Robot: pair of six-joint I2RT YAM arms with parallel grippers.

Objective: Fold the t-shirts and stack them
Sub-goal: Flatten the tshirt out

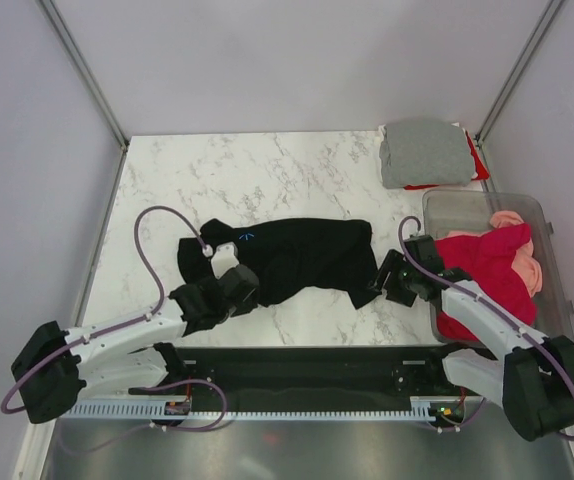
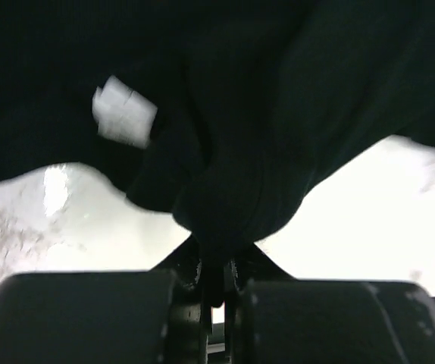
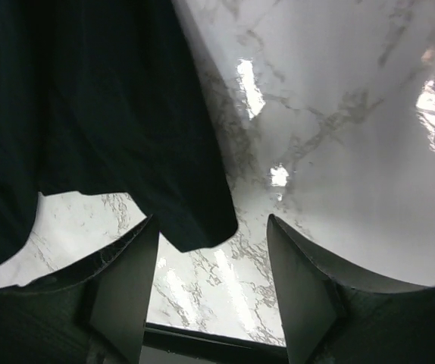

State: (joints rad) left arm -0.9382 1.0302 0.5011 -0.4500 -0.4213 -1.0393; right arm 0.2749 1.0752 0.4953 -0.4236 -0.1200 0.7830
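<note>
The black t-shirt lies rumpled across the middle of the glossy, veined marble bench. Its long axis runs left to right, with the small blue logo toward the left end. The left pincer is clamped on a bunched fold of the soft knit. The right pincer stands apart, with a rounded black hem corner showing between its fingers. A folded grey t-shirt sits at the far right. A crimson shirt and a salmon-pink shirt are heaped in the clear plastic tub.
</note>
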